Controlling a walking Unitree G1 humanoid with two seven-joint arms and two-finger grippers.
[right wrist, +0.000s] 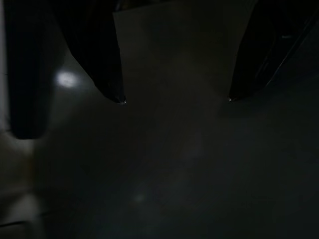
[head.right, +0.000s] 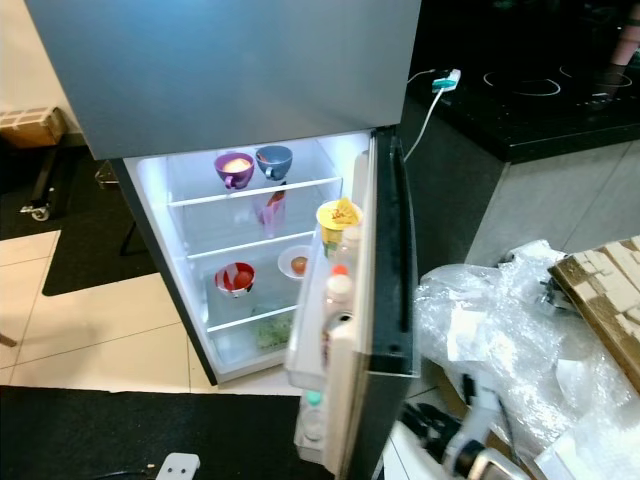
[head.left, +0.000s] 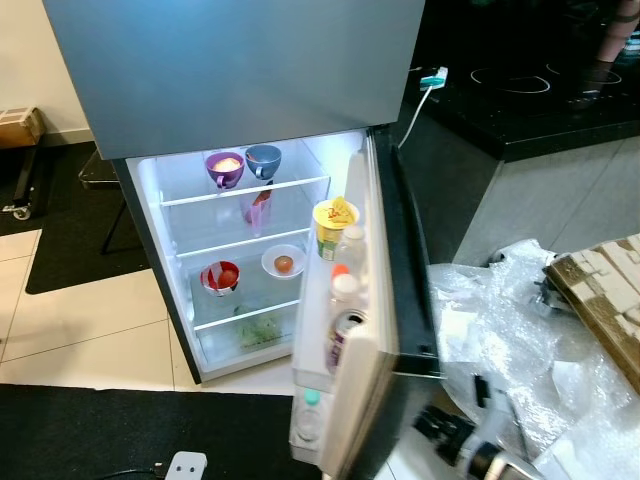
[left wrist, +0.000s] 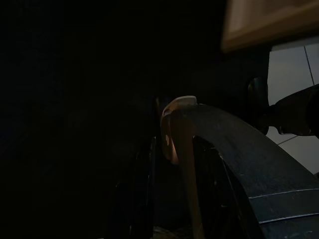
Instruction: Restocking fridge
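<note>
Left eye view shows the fridge with its lower door swung wide open and the inside lit. On the top shelf, near its front edge, stand a purple cup and a blue cup side by side. On the lowest shelf there are a red bowl towards the left edge and a small white plate with something round on it towards the right edge. Some greens lie in the bottom drawer. The door racks carry a yellow tub, bottles and a can, packed close together.

The right gripper has its two black fingers spread well apart with nothing between them; they face a plain dark surface. The right arm is low, beside the door's outer edge, next to crumpled clear plastic wrap on the floor. The left wrist view is very dark, so I cannot tell the state of the left gripper.

I judge that the cups and the bowl are stiff but fragile, and best taken at the rim or handle. The bottles and the can look smooth and maybe slippery, so a hold around the middle of the body seems safest.
</note>
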